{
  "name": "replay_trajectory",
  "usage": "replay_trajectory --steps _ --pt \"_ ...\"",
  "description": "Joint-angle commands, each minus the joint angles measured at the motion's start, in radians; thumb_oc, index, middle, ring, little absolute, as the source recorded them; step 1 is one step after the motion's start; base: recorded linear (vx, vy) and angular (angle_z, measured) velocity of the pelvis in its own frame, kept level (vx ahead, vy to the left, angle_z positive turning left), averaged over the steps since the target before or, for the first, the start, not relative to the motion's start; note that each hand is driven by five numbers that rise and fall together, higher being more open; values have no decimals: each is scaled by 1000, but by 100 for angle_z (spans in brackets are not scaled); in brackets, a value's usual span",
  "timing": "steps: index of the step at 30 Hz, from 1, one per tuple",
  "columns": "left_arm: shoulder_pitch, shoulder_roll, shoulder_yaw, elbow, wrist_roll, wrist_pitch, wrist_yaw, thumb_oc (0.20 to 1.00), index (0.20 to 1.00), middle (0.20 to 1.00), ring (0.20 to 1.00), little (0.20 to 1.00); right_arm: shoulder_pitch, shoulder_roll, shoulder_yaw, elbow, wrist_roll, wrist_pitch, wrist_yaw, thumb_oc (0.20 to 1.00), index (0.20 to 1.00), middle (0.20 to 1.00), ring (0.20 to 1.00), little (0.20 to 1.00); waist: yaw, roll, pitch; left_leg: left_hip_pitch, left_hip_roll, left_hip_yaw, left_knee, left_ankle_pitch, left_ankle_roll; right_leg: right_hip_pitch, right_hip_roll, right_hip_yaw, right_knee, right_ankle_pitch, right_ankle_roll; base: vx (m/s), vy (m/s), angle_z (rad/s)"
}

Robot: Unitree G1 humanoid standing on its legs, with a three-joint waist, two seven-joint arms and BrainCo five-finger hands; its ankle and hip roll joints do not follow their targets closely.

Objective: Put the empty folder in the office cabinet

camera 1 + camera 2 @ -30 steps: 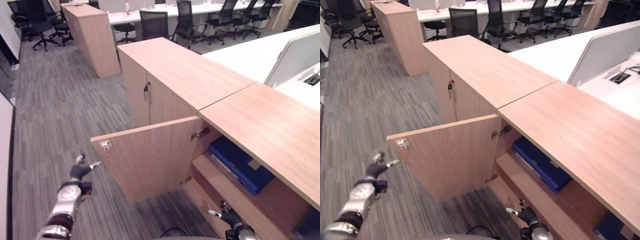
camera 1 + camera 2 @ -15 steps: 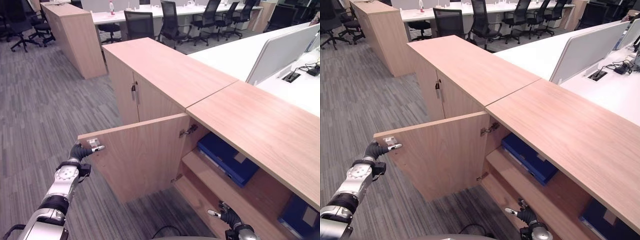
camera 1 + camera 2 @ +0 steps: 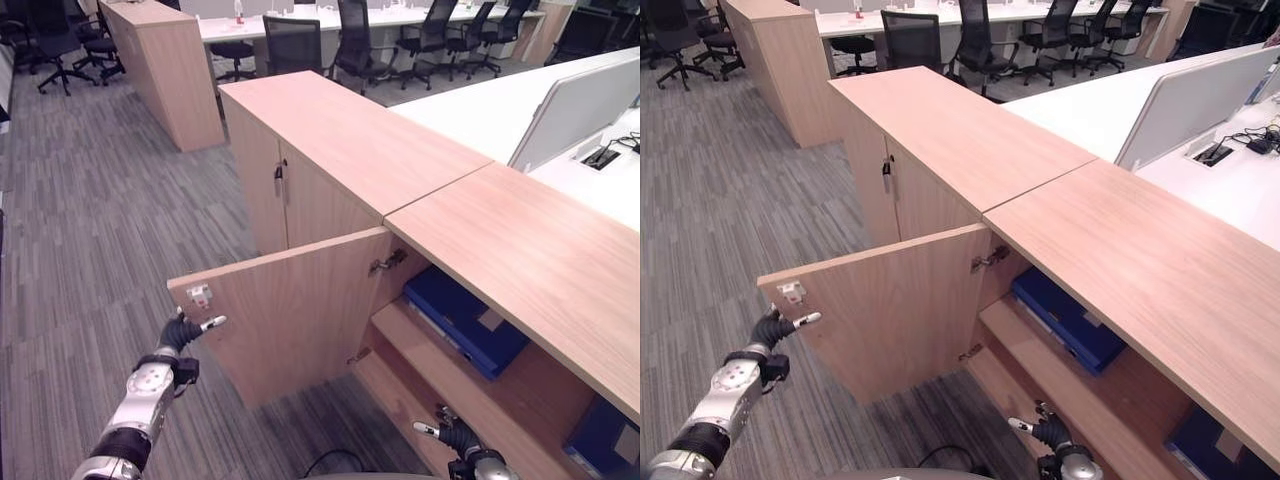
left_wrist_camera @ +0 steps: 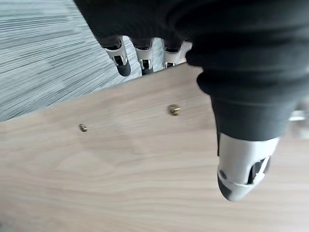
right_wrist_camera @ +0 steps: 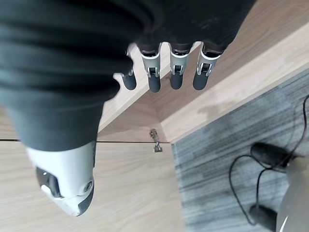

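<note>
No text, label or number is legible.

Blue folder point(image 3: 463, 320) flat on cabinet shelf point(image 3: 455, 370), seemingly.

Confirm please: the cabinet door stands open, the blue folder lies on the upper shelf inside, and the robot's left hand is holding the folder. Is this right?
Not quite. The left hand holds nothing: it is at the free edge of the open cabinet door, as the left eye view shows. The door is open, and the blue folder does lie on the upper shelf inside.

The blue folder point(image 3: 462, 319) lies flat on the upper shelf of the office cabinet point(image 3: 505, 235) — door point(image 3: 290, 310) open.
</note>
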Motion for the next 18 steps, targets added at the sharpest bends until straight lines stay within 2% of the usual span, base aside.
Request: replay_trajectory --steps 1,8,9,10,11,12,14,15,16,18 --pt "-64 -53 -129 -141 6 -35 -136 1000 1000 1000 1000 1000 -55 -1 11 6 -22 -9 -15 1000 1000 1000 1000 1000 -38 -33 -19 -23 34 -11 2 -65 -53 51 -134 -20 48 -18 75 -11 40 0" --pt "61 -120 -142 -184 -5 -14 -157 1000 1000 1000 1000 1000 -96 4 -24 -18 4 -7 -39 1000 1000 1000 1000 1000 -25 -17 7 -36 29 30 2 -62 -39 18 -145 -1 46 12 87 -69 20 -9" --pt "77 -141 -148 -189 -17 -9 -146 1000 1000 1000 1000 1000 -115 8 -32 -37 21 -10 -56 1000 1000 1000 1000 1000 -25 -7 34 -49 34 55 2 -51 -33 -30 -153 3 99 36 93 -119 -21 -34" --pt "76 -141 -148 -188 -17 -9 -146 1000 1000 1000 1000 1000 -116 7 -33 -37 22 -10 -56 1000 1000 1000 1000 1000 -23 -7 34 -50 34 58 2 -51 -33 -34 -153 5 102 35 93 -336 -28 -40" --pt "82 -133 -170 -232 -10 -3 -150 1000 1000 1000 1000 1000 -147 8 -34 -43 32 -12 -75 1000 1000 1000 1000 1000 5 22 57 -86 56 122 2 -28 -28 -60 -181 -118 179 9 89 -214 -7 -47" --pt "82 -133 -171 -235 -10 -2 -150 1000 1000 1000 1000 1000 -147 8 -35 -43 32 -12 -75 1000 1000 1000 1000 1000 6 23 59 -83 56 123 2 -31 -29 -62 -182 -117 188 2 90 -296 25 -45" --pt "101 -120 -187 -278 2 4 -165 1000 1000 1000 1000 1000 -163 8 -21 -49 25 -15 -76 1000 1000 1000 1000 1000 31 43 60 -102 75 200 4 -12 -27 -38 -219 -271 262 -41 65 -185 53 -84" --pt "114 -114 -184 -300 2 6 -169 1000 1000 1000 1000 1000 -168 9 -17 -51 23 -17 -75 1000 1000 1000 1000 1000 41 46 59 -104 79 237 8 -11 -23 -28 -235 -321 305 -52 59 -167 32 -107" --pt "132 -117 -177 -311 -5 9 -171 1000 1000 1000 1000 1000 -170 13 -9 -46 23 -19 -73 1000 1000 1000 1000 1000 51 42 59 -98 80 273 13 -18 -18 -17 -249 -345 343 -68 61 -128 5 -86" --pt "148 -121 -166 -334 -17 9 -167 1000 1000 1000 1000 1000 -177 16 3 -57 24 -23 -72 1000 1000 1000 1000 1000 60 35 52 -98 85 331 19 -15 -12 3 -245 -378 357 -75 63 -139 -66 -103"
